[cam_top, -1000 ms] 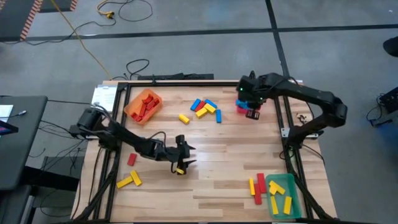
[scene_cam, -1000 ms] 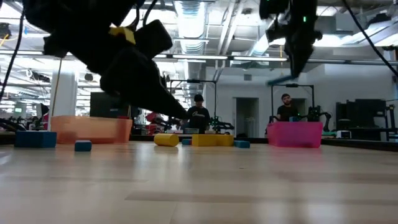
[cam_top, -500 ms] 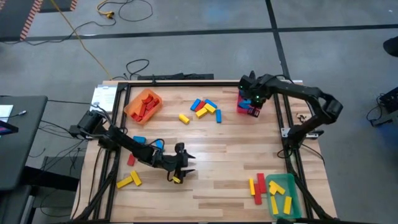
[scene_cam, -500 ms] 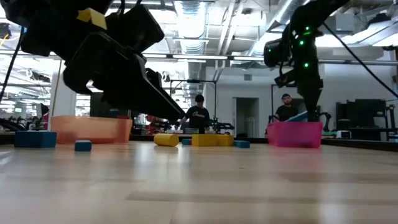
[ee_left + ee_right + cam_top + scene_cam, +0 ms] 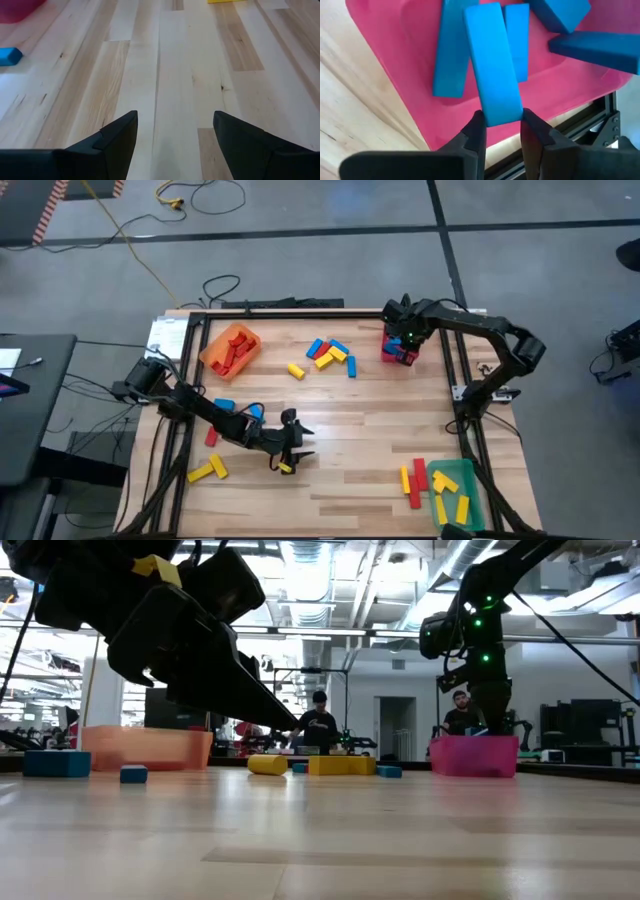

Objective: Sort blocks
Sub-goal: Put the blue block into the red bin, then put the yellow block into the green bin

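- Blocks are lying scattered on the tabletop point(image 5: 370, 430); left tool point(image 5: 287, 448), released, is hovering over bare tabletop.
- Right tool point(image 5: 501, 131) is grasping a blue block point(image 5: 492, 62), long axis pointing away, above the red bin point(image 5: 395, 55).

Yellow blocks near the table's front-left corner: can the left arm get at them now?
Probably yes. The yellow blocks lie uncovered on bare wood beside the left arm, and the left tool is open and empty, though it must swing back.

arms: 2, dark, jointed | right arm point(image 5: 480, 330): green light at wrist | gripper fingers point(image 5: 115, 145): black, angular
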`<action>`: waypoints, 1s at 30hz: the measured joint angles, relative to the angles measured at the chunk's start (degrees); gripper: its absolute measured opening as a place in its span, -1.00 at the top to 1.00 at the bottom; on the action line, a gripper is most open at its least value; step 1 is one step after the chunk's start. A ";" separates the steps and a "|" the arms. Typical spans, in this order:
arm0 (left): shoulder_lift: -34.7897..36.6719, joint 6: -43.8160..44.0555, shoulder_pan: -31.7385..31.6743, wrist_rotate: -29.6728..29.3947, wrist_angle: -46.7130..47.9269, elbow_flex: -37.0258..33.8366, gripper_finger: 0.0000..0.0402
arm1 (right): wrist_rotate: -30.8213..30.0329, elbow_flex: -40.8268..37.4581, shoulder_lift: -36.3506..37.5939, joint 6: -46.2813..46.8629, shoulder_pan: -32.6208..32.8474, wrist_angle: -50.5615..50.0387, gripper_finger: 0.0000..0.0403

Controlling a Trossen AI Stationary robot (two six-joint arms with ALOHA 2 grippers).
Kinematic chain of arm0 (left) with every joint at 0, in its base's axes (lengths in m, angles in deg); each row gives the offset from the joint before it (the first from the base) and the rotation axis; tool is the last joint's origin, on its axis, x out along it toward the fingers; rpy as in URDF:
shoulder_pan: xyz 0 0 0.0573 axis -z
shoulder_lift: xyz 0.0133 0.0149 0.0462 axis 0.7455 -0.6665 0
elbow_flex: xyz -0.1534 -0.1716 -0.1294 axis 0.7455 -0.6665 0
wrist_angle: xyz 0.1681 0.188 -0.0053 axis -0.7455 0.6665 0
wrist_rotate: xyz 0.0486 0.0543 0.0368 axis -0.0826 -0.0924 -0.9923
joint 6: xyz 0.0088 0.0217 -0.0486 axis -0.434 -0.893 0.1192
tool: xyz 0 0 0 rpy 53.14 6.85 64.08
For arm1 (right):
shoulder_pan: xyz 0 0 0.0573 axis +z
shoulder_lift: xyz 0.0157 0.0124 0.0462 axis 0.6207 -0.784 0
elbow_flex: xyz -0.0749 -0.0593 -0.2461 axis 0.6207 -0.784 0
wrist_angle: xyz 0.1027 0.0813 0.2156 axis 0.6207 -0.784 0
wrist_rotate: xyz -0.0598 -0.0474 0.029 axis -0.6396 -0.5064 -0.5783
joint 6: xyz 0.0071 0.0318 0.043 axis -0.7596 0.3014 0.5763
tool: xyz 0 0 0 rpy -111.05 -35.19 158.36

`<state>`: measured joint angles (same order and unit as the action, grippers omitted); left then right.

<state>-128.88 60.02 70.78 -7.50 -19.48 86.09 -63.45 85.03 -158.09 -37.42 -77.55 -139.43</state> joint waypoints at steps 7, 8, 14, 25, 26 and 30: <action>0.00 0.43 0.02 0.00 -0.33 0.00 -0.28 | 0.08 0.01 0.05 0.47 0.02 -0.04 0.54; 0.00 0.43 0.02 0.00 -0.32 0.00 -0.28 | 0.11 0.00 0.05 0.50 0.02 -0.02 0.54; 1.41 1.11 0.02 0.00 4.56 0.00 -0.28 | 0.22 0.00 0.05 0.65 0.02 -0.04 0.39; 12.66 5.84 1.85 -0.09 24.09 0.00 -0.28 | 0.41 0.00 0.09 1.66 0.13 -0.28 0.12; 13.99 6.36 2.38 -0.10 25.74 0.00 -0.28 | 0.42 0.00 0.09 1.71 0.15 -0.33 0.11; 19.25 9.06 4.79 -0.09 32.19 0.00 -0.28 | 0.44 0.00 0.09 2.24 0.20 -0.45 0.09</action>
<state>-109.62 69.08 75.57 -7.59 12.70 86.09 -63.01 85.03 -158.00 -35.18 -77.35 -139.87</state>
